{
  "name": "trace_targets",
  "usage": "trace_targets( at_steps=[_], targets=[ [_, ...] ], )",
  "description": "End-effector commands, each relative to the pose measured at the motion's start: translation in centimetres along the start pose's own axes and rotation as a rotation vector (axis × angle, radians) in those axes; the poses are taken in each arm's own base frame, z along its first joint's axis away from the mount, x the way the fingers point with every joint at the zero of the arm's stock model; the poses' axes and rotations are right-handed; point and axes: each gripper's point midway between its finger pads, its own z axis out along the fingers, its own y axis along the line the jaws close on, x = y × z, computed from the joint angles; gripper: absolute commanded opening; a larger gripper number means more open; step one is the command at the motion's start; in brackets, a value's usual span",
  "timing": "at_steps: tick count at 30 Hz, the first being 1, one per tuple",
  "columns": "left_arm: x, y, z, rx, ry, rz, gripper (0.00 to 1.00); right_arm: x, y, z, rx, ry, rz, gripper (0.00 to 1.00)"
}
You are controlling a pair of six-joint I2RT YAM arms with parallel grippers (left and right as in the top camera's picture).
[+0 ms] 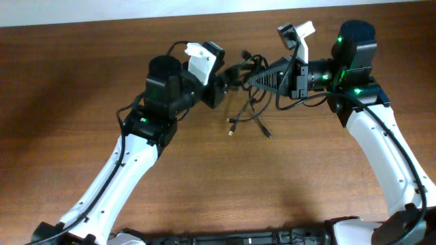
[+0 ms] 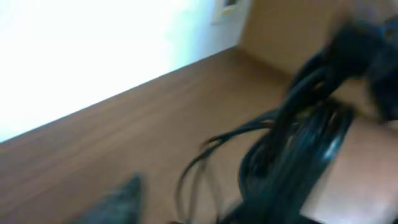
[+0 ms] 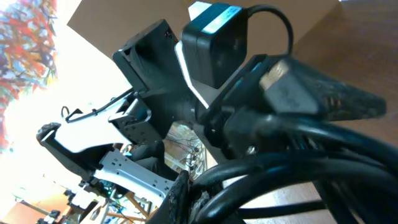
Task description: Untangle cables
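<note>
Several cables [image 1: 248, 107] hang knotted from our right tool [image 1: 251, 79], which pinches the bundle, while our left tool [image 1: 228, 75] is opening, so a blind pull could cinch the knot or drop it onto the surface [image 1: 68, 102].

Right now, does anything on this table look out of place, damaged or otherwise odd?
Nothing looks damaged or spilled. The cables hang as one knotted bundle between the left gripper and the right gripper, with three plug ends dangling above the table. The only oddity is that the left wrist view is blurred.
</note>
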Motion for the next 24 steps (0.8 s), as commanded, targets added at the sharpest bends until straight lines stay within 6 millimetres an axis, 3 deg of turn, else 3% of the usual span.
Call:
trace_targets(
  at_steps=[1,3,4,5,6,8,10,11,12,14,16,22,24],
  targets=[
    [-1.0,-3.5,-0.4,0.217,-0.033,0.020,0.72,0.3,1.6,0.2,-0.048,0.030,-0.031,0.04],
    [-1.0,-4.3,-0.5,0.262,-0.033,0.022,0.72,0.3,1.6,0.2,-0.048,0.030,-0.031,0.04],
    [-1.0,-4.3,-0.6,0.265,-0.033,0.022,0.65,0.3,1.6,0.2,-0.048,0.030,-0.031,0.04],
    [-1.0,-4.4,-0.5,0.265,-0.033,0.022,0.51,0.3,1.6,0.2,-0.048,0.030,-0.031,0.04],
    [-1.0,-4.4,-0.5,0.265,-0.033,0.023,0.26,0.3,1.6,0.2,-0.048,0.030,-0.031,0.04],
    [-1.0,-4.1,-0.5,0.251,-0.034,0.023,0.00,0.3,1.6,0.2,-0.048,0.030,-0.031,0.04],
    [-1.0,-3.9,-0.5,0.242,-0.034,0.022,0.00,0.3,1.6,0.1,-0.046,0.029,-0.031,0.04],
    [-1.0,-3.7,-0.4,0.225,-0.033,0.021,0.00,0.2,1.6,0.1,-0.046,0.028,-0.031,0.15],
    [-1.0,-3.6,-0.4,0.221,-0.034,0.023,0.00,0.2,1.6,0.0,-0.044,0.027,-0.031,0.39],
    [-1.1,-3.3,-0.5,0.215,-0.037,0.028,0.00,0.0,1.4,-0.3,-0.033,0.017,-0.030,0.75],
    [-1.2,-2.6,-0.7,0.200,-0.043,0.026,0.00,-0.4,0.7,-1.0,0.000,-0.011,-0.020,0.93],
    [-1.3,-1.2,-1.2,0.175,-0.044,-0.035,0.00,-1.4,-3.7,-4.1,0.213,-0.151,0.147,0.99],
    [-1.3,-1.3,-1.2,0.176,-0.045,-0.034,0.00,-1.4,-3.6,-4.0,0.209,-0.149,0.147,0.99]
  ],
)
